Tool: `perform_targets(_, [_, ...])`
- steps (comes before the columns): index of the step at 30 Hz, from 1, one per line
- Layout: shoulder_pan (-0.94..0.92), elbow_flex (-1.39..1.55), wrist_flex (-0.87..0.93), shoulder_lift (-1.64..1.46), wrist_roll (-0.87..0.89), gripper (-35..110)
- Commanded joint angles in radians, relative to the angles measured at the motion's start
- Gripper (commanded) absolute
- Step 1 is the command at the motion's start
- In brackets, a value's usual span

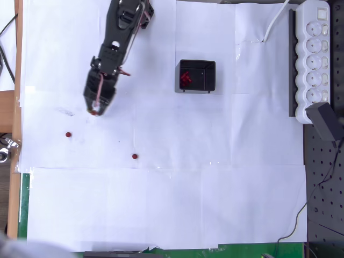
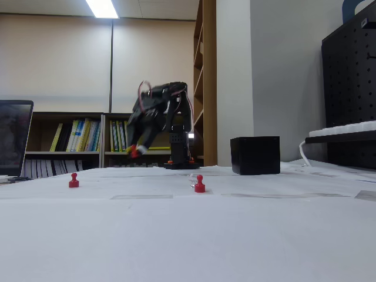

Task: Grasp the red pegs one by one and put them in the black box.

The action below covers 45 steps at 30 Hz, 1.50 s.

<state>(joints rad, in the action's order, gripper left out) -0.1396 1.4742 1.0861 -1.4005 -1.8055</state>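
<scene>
In the overhead view my black gripper [image 1: 95, 112] hangs over the white paper left of centre, shut on a red peg that shows at its tip. In the fixed view the gripper [image 2: 134, 152] holds that red peg [image 2: 134, 153] well above the table. Two more red pegs stand on the paper: one at the left [image 1: 68, 134] [image 2: 73, 181] and one nearer the middle [image 1: 134, 156] [image 2: 200, 184]. The black box [image 1: 196, 76] [image 2: 255, 155] sits to the right of the gripper, with several red pegs [image 1: 185, 79] lying in its left half.
A white power strip [image 1: 314, 59] lies along the right edge, beside a black pegboard [image 1: 325, 177]. The table's wooden edge [image 1: 16, 97] runs down the left side. White paper sheets [image 1: 161, 204] cover the table.
</scene>
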Motion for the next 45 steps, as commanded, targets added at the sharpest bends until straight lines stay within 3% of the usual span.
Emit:
perform_targets(1, [0.255,0.339,0.56,0.095,-0.155,0])
perform_targets(4, [0.486,0.483,0.704,0.091,-0.285,0])
perform_targets(8, [0.744,0.563,0.715,0.04,-0.442,0])
perform_targets(15, [0.934,0.453,0.538,-0.098,-0.549,0])
perform_targets(26, [0.919,0.239,0.304,-0.213,-0.548,3])
perform_targets(37, [0.899,0.382,0.44,-0.149,-0.549,16])
perform_targets(45, [0.696,0.649,0.551,0.008,-0.451,16])
